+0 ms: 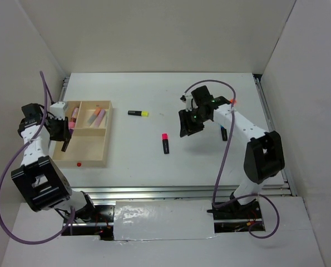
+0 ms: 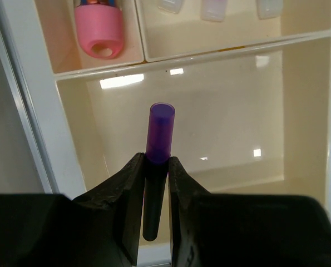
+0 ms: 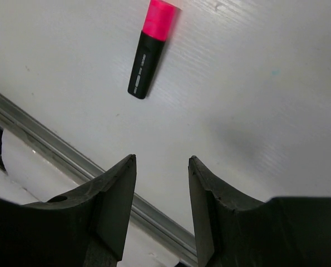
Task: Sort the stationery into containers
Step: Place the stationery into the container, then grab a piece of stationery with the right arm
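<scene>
Have left gripper (image 2: 156,161) pinched tight on the black body of the purple-capped marker (image 2: 159,130), cap sticking out over the large compartment of the wooden tray (image 1: 93,165), close to its left wall; cannot tell whether touching the floor. Have right gripper (image 3: 162,159) part open with nothing between the jaws, hovering over the table (image 1: 154,83) well right of the tray. See pink-capped marker (image 3: 150,47) and yellow-capped marker (image 1: 138,113) loose on the table between tray and right gripper, yellow nearer the tray; in the tray's smaller far compartments, a pink-ended marker (image 2: 100,30) and pastel markers (image 1: 98,117).
</scene>
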Available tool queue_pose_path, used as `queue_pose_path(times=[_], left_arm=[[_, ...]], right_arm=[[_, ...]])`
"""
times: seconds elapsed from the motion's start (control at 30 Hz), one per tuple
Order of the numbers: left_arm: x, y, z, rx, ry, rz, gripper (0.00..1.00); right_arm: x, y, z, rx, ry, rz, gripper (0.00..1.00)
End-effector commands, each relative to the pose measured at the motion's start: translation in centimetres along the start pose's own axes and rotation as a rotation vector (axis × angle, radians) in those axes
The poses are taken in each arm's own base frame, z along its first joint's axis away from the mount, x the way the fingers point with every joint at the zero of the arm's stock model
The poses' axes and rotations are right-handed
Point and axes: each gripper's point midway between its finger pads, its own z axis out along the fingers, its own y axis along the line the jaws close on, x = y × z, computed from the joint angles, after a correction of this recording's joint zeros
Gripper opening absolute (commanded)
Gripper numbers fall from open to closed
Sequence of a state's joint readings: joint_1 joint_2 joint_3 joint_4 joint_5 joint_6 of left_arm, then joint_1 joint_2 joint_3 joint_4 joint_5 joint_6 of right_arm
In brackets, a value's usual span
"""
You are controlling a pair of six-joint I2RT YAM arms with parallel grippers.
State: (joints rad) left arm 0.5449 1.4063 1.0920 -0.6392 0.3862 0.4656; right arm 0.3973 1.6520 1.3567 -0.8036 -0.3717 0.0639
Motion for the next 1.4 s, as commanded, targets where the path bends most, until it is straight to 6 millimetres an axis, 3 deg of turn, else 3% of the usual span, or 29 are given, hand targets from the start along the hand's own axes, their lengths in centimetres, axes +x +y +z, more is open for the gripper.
queue_pose_path(times=[0.0,0.13,0.3,0.4,0.47,0.5,0.57,0.6,0.9,1.0,1.07,1.1,1.17,1.27,1.3,1.37], left_arm=[[1.4,1.2,1.3,-0.070,0.042,-0.086,0.00],[3.1,2.2,2.3,-0.124,0.096,-0.150,0.09],[4.1,2.6,2.7,-0.156,0.114,-0.185,0.21],[3.7,2.5,2.3,-0.170,0.091,-0.197,0.45],[3.1,2.2,2.0,-0.155,0.063,-0.192,0.65],[2.7,2.0,1.7,-0.153,0.046,-0.192,0.82],[2.1,1.7,1.4,-0.139,0.018,-0.189,0.85],[1.6,1.5,1.0,-0.136,-0.004,-0.185,0.92],[-3.6,-0.7,-3.1,-0.097,-0.228,-0.086,0.97],[-5.2,-1.5,-4.8,-0.090,-0.293,-0.050,0.97],[-6.0,-2.3,-5.5,-0.066,-0.327,-0.036,0.96],[-6.7,-3.1,-6.3,-0.033,-0.363,-0.021,0.94],[-7.4,-4.4,-6.9,0.024,-0.396,-0.018,0.92],[-8.1,-8.9,-7.7,0.245,-0.429,-0.022,0.86],[-8.1,-11.1,-8.0,0.356,-0.431,-0.018,0.86],[-8.4,-14.4,-8.3,0.464,-0.419,-0.057,0.85]], right_arm=[[-2.2,0.6,2.6,0.035,-0.036,0.019,0.49],[-2.1,3.7,5.6,0.034,0.016,-0.017,0.50],[-1.6,4.3,8.9,0.097,0.076,-0.009,0.50],[-1.1,4.0,10.3,0.132,0.101,0.007,0.50],[-0.7,3.5,11.2,0.168,0.119,0.014,0.51],[-0.8,3.1,11.3,0.196,0.116,0.013,0.51],[-0.5,2.8,12.1,0.215,0.128,0.018,0.52],[-0.4,2.9,12.3,0.215,0.136,0.015,0.52],[0.5,3.0,15.0,0.261,0.196,-0.014,0.50],[1.1,2.6,15.6,0.270,0.217,-0.016,0.46],[1.6,2.6,15.8,0.262,0.233,-0.014,0.35],[1.3,2.9,15.3,0.245,0.223,-0.020,0.25],[1.3,4.2,14.6,0.181,0.221,-0.033,0.18],[-0.7,6.9,11.6,0.042,0.153,-0.075,0.03],[-1.8,8.2,9.8,-0.008,0.103,-0.092,0.00],[-3.5,9.8,7.7,-0.107,0.034,-0.110,0.00]])
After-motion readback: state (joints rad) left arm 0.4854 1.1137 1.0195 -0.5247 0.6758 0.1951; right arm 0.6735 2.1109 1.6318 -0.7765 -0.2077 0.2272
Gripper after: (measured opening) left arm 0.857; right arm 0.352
